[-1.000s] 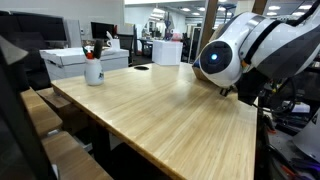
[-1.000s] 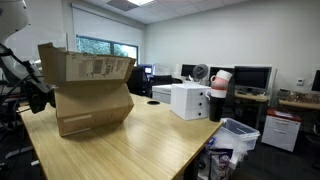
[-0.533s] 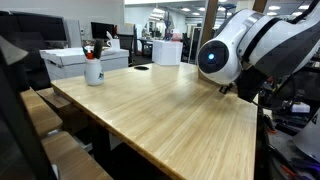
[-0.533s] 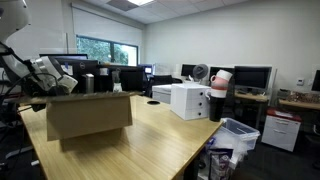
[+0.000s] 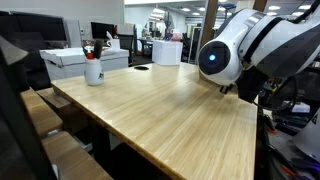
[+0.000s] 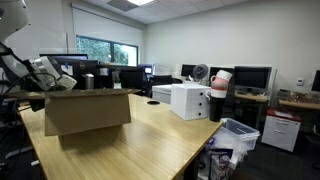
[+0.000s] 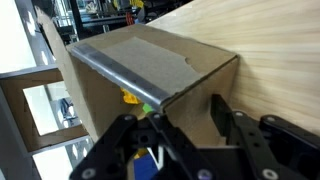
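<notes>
A brown cardboard box (image 6: 88, 112) sits flat on the wooden table (image 6: 150, 145) with its top flaps folded down. My gripper (image 6: 57, 76) hangs at the box's upper left corner. In the wrist view the gripper (image 7: 188, 112) is right at the box (image 7: 140, 55), by the corner under a lowered flap. Its black fingers (image 7: 220, 118) stand apart with the cardboard wall showing between them, and I see nothing clamped. Yellow, green and blue items (image 7: 130, 97) show through the opening beside the left finger. In an exterior view the arm's round white joint (image 5: 222, 58) hides the gripper and the box.
A white mug with pens (image 5: 93, 68) and a white box (image 5: 75, 60) stand at the table's far end. In an exterior view a white box (image 6: 188, 100), a fan (image 6: 200, 72) and a bin (image 6: 235, 135) lie to the right. Desks with monitors fill the background.
A second ago the box stood tilted with its flaps raised. Half a second ago it lay flat with flaps down and the gripper beside its corner. Since then the arm has moved slightly.
</notes>
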You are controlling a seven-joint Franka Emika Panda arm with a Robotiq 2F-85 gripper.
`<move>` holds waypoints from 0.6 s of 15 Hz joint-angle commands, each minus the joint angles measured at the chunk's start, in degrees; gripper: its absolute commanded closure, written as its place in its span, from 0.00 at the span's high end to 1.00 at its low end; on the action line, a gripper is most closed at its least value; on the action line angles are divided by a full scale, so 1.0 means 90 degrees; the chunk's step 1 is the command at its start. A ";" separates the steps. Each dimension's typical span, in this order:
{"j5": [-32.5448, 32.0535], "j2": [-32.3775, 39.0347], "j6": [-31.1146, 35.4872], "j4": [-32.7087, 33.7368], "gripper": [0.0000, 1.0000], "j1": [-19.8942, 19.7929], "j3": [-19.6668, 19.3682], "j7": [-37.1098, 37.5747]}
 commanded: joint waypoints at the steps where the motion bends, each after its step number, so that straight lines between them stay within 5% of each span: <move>1: -0.0004 0.0089 -0.0115 0.0034 0.12 0.0080 -0.0017 0.0126; 9: 0.0025 0.0221 -0.0075 0.0055 0.07 0.0093 -0.0026 0.0123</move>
